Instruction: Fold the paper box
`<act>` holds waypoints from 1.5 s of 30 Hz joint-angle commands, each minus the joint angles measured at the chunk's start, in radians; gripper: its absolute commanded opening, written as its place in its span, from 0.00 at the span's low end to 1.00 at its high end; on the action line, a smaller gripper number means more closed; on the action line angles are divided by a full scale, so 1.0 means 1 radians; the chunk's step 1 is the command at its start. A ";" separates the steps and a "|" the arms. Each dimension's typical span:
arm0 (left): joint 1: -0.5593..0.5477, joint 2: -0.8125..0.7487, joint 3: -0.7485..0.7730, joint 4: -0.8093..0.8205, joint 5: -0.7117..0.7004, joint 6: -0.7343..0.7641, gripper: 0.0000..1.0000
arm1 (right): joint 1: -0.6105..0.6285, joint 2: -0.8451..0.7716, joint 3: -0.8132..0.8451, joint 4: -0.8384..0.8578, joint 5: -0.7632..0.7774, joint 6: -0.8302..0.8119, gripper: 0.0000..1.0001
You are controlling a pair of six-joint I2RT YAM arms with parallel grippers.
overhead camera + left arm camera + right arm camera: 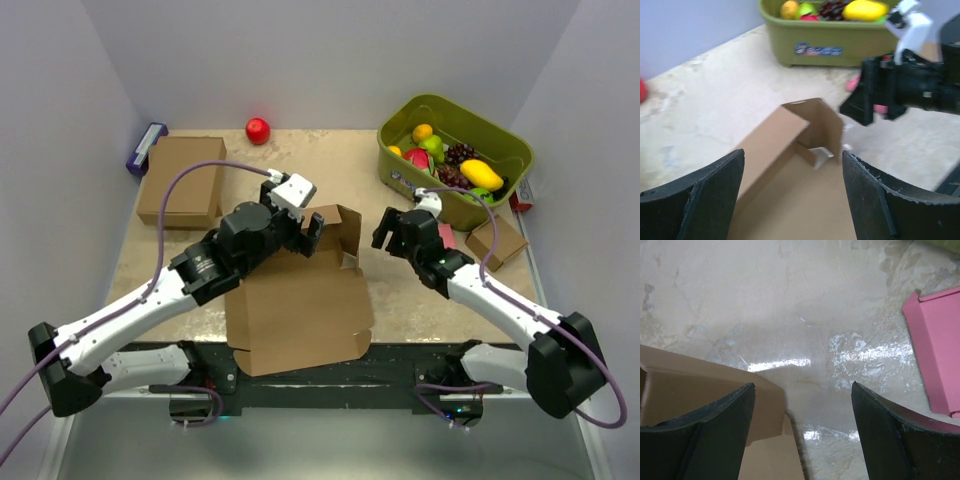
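Note:
The paper box (300, 315) is a brown cardboard sheet lying mostly flat at the near middle of the table. Its far end is folded up into short walls (343, 232). My left gripper (310, 235) hovers over that far end, open. In the left wrist view the box floor (790, 200) and a raised flap (817, 122) lie between the spread fingers (715, 195), which touch nothing. My right gripper (392, 237) hangs open just right of the raised corner. In the right wrist view the box edge (695, 390) sits under the left finger (715, 430), with bare table in the gap.
A closed brown box (182, 180) lies at the back left, with a red ball (258, 130) to the right of it. A green bin (500, 145) of fruit stands at the back right. A small brown cube (497, 242) and a pink piece (937, 350) lie near the right arm.

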 commanded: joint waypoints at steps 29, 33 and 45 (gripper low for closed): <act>0.177 0.211 -0.158 0.099 -0.013 0.264 0.67 | 0.228 0.214 -0.024 0.272 0.017 -0.001 0.76; 0.174 0.201 -0.181 0.122 0.014 0.302 0.67 | 0.227 0.153 -0.045 0.253 0.037 -0.014 0.77; 0.168 0.175 -0.236 0.170 -0.018 0.374 0.52 | 0.035 0.015 -0.111 0.274 0.003 -0.004 0.74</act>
